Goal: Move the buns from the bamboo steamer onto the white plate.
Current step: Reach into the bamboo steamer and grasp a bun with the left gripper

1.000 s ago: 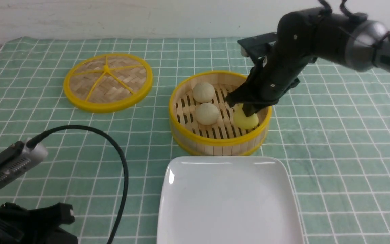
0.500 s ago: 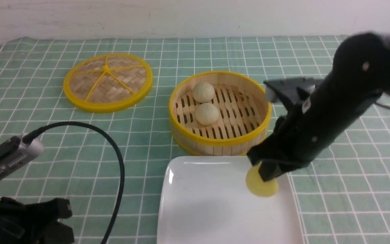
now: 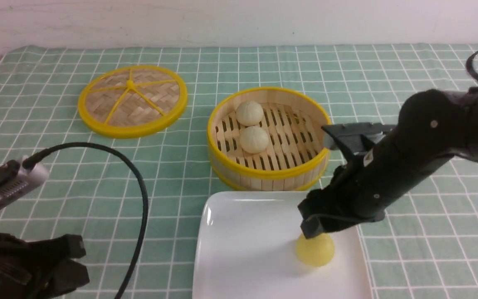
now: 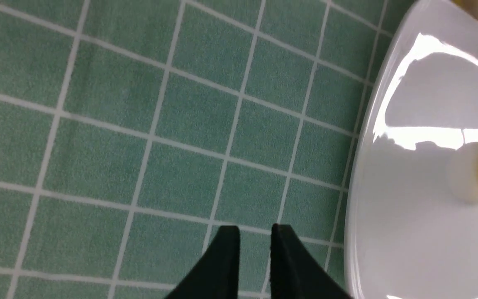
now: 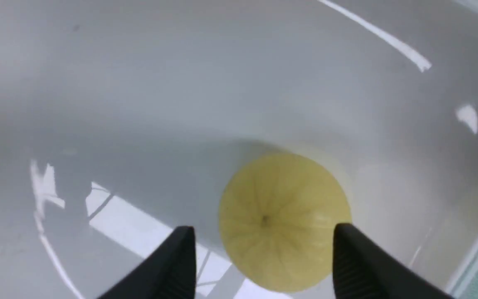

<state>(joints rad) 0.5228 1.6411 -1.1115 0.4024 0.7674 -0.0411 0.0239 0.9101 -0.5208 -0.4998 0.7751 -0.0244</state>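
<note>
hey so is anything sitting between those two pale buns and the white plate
Yes: the near wall of the bamboo steamer stands between the pale buns and the white plate.

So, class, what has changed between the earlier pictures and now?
The right tool carried the yellow bun from the bamboo steamer towards us to the white plate, then opened around it. Two cream buns stayed put.

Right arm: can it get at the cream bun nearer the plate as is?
Probably yes. The right hand looks open with the yellow bun between its fingers on the plate. The cream bun sits uncovered in the open steamer, though the other one crowds its far side.
</note>
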